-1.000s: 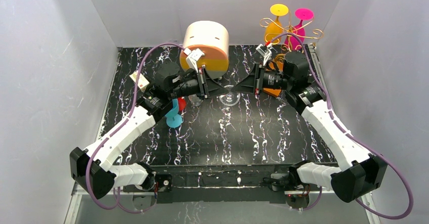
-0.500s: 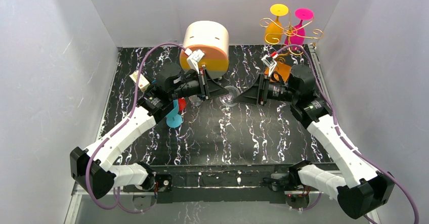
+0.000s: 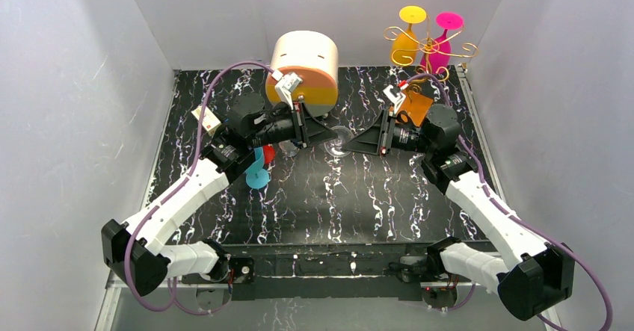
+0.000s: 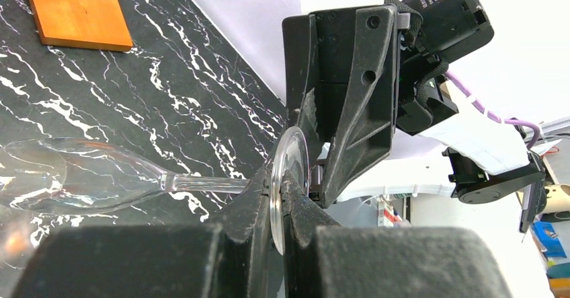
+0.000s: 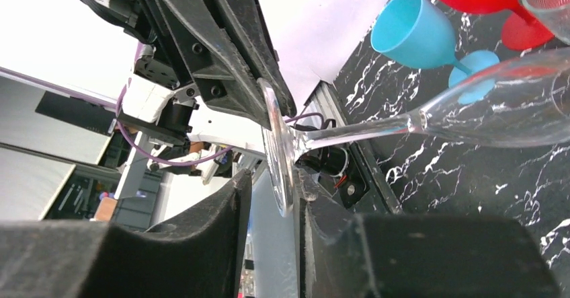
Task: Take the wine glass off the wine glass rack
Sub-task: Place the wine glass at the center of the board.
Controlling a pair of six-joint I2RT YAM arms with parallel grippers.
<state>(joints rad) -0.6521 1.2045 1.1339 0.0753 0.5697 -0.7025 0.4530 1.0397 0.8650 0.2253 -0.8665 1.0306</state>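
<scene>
Read as a hand-over above the table, judging by two claws meeting on one foot. Find the clear long-stemmed wine glass point(image 3: 340, 143) over the middle of the black white-veined table point(image 3: 321, 211), apparently inverted, foot up and bowl down. Already off the thin gold wire rack with scroll arms point(image 3: 430, 47) at 1 o'clock, and well apart from it. Keep the left gripper point(image 4: 275, 190) pinched flat on the rim of the round foot; no slack there. See the right gripper point(image 5: 272, 187) only part-way open, straddling the opposite rim with a gap on one side, clamping nothing. Close it on that rim, level, without scraping the disc. Then lower gently, away from the blue plastic goblet point(image 3: 258, 174) toward 8 o'clock.
</scene>
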